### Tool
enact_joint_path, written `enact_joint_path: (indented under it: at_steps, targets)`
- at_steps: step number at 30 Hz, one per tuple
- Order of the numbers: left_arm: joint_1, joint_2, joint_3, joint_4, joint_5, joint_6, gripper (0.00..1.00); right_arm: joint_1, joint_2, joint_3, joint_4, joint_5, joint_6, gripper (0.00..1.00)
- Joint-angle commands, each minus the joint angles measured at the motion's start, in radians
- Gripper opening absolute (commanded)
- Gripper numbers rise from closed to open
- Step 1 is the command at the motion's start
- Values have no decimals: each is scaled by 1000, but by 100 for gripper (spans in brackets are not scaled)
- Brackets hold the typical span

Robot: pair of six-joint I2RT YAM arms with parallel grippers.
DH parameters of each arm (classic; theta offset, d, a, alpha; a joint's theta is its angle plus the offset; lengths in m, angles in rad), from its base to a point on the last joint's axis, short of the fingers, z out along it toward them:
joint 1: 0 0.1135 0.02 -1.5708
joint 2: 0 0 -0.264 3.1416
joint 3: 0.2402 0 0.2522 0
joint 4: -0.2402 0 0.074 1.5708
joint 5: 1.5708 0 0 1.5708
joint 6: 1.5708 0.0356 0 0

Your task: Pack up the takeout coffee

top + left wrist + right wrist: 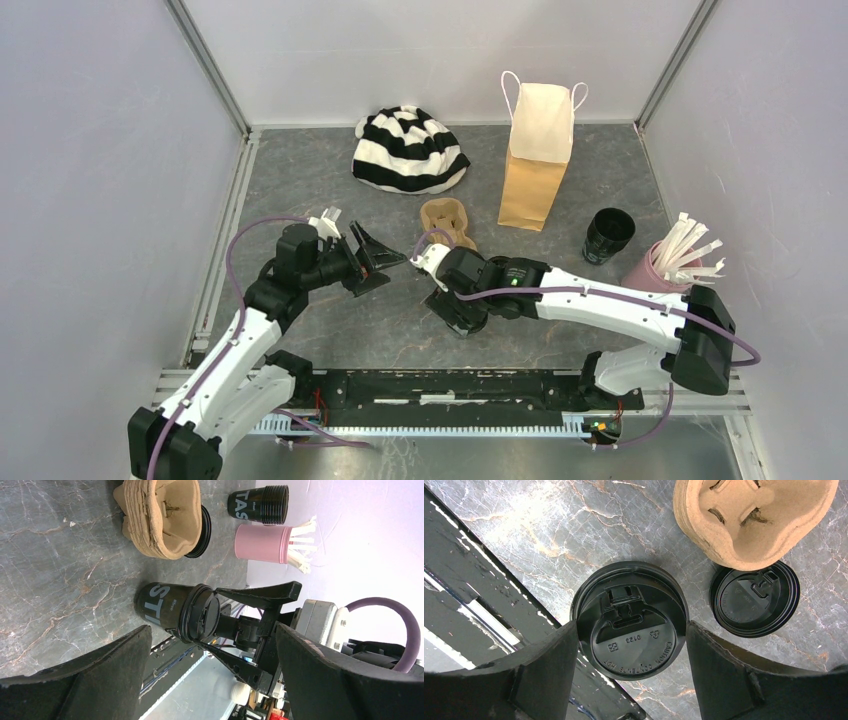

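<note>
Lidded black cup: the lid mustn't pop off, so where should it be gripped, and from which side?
Probably the wall of the lidded cup, just under the rim, from straight above, pinching opposite sides: it stands upright, round, with the cardboard carrier nearby.

Heads up, the coffee cup (629, 635) between your right gripper (631, 625) fingers is all black, lid included. The loose lid (754, 600) just beside it is black too. The carrier (754, 520) past that is plain brown cardboard, and the table (524, 525) is grey marble with tan veins. Further out there's a pink cup (260, 542) with white sticks (304, 545).
</note>
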Motion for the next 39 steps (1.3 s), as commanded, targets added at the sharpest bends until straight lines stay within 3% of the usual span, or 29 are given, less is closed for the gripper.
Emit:
enact_joint_path:
  at_steps: [1, 12, 39]
  targets:
    - [2, 4, 12, 2, 3, -25, 99, 7, 2, 39, 8, 35, -2, 79]
    - [2, 16, 15, 11, 13, -21, 99, 10, -9, 99, -40, 44, 12, 80]
    - [2, 42, 25, 31, 31, -19, 100, 11, 7, 42, -20, 26, 24, 82]
